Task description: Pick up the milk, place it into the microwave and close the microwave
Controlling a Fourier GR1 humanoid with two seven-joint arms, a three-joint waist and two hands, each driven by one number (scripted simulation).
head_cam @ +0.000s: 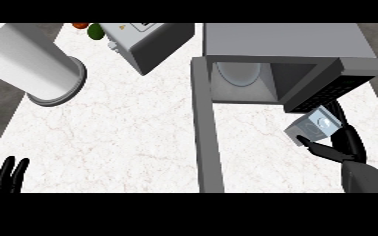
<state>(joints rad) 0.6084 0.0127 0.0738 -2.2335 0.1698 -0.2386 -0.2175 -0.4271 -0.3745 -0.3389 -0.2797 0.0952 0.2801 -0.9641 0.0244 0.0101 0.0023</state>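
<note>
Right hand (341, 142) at near right, fingers and thumb curled round milk carton (314, 125), holding it tilted just in front of open microwave (284, 40), below its control panel. Microwave door (204, 130) swung out toward near side. Left hand (12, 173) resting at near left edge, fingers straight, holding nothing. White cylinder (40, 67) far left, toaster (144, 42) beside it.

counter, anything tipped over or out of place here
Nothing is spilled or broken. The milk carton is tilted only because the right hand holds it in front of the open microwave. The toaster sits askew to the counter's edge. The left hand rests at the lower left.
</note>
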